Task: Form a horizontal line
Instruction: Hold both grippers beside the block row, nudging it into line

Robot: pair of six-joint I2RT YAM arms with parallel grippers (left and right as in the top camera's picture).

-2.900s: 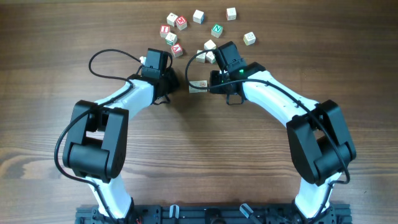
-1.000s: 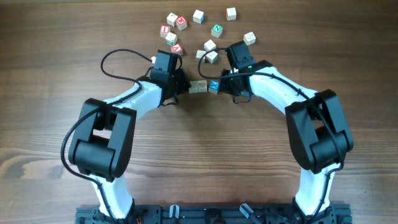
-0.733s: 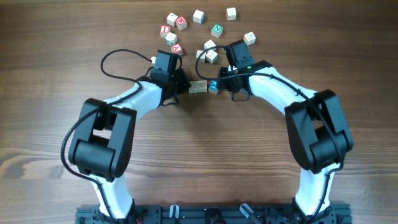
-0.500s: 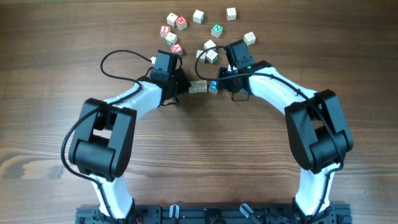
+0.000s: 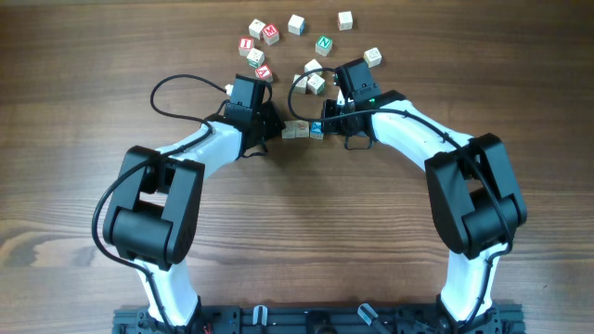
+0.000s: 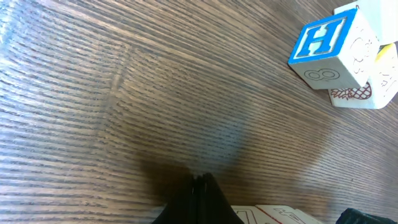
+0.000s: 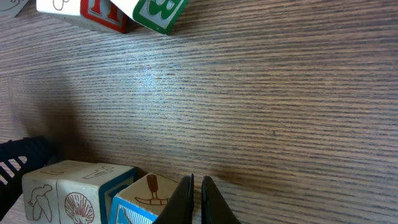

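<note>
The horizontal line (image 5: 303,130) of three touching cubes lies on the worktop (image 5: 297,232) between both arms. The left pincer (image 5: 276,131) is closed tight by its pale end. The right pincer (image 5: 326,127), narrowed to a slit and empty, is just beside its cyan end. Beyond, loose cubes (image 5: 295,24) lie scattered.

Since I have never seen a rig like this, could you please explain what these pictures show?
These are two white robot arms at a wooden table, each ending in a two-finger gripper. The wide picture looks down from above. The other two come from a camera on each wrist, looking past its own fingers. Between the left gripper and the right gripper lies a short row of three letter cubes, the one nearest the right gripper cyan-faced. Loose cubes lie scattered beyond it. Both grippers look shut and hold nothing; they flank the row's ends.
</note>
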